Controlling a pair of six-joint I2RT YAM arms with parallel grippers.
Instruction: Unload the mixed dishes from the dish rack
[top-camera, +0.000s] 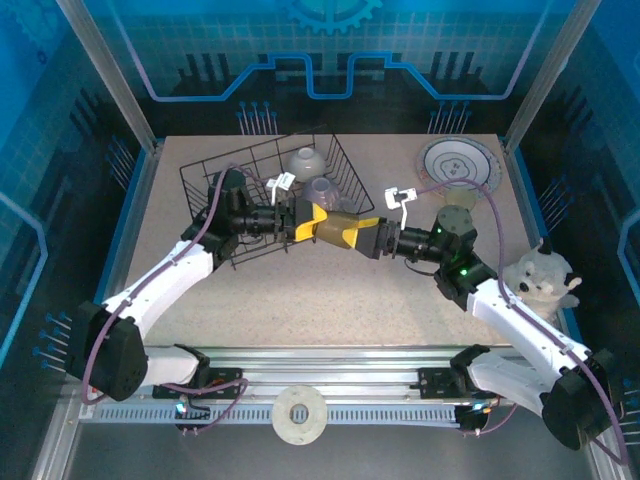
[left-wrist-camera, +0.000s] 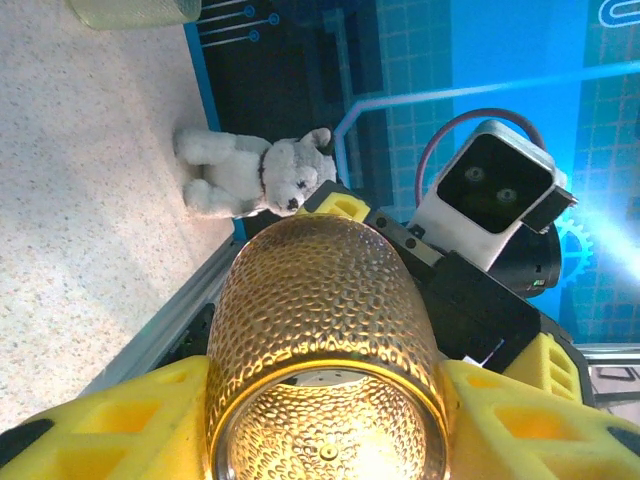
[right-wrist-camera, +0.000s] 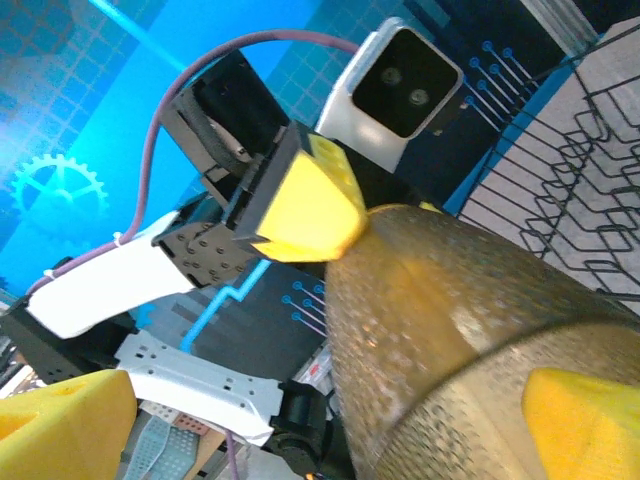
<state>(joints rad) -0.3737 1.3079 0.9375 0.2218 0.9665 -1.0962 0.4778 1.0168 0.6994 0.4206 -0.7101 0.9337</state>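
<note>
A translucent yellowish cup (top-camera: 332, 224) with a dimpled wall hangs on its side above the table, in front of the black wire dish rack (top-camera: 232, 170). My left gripper (top-camera: 306, 226) is shut on this cup (left-wrist-camera: 325, 320), one yellow finger (left-wrist-camera: 110, 420) on each side of its base. From the right, my right gripper (top-camera: 352, 234) stands open around the cup's other end (right-wrist-camera: 470, 330). One of its fingers (right-wrist-camera: 580, 420) is against the wall and the other (right-wrist-camera: 60, 420) is well apart. A cream bowl (top-camera: 305, 160) and a greyish dish (top-camera: 322, 192) sit in the rack.
A white plate with a purple rim (top-camera: 457, 160) lies at the back right. A small pale yellow-green cup (top-camera: 458, 217) stands just in front of it. A grey plush toy (top-camera: 540, 280) sits at the table's right edge. A tape roll (top-camera: 300, 415) rests on the front rail.
</note>
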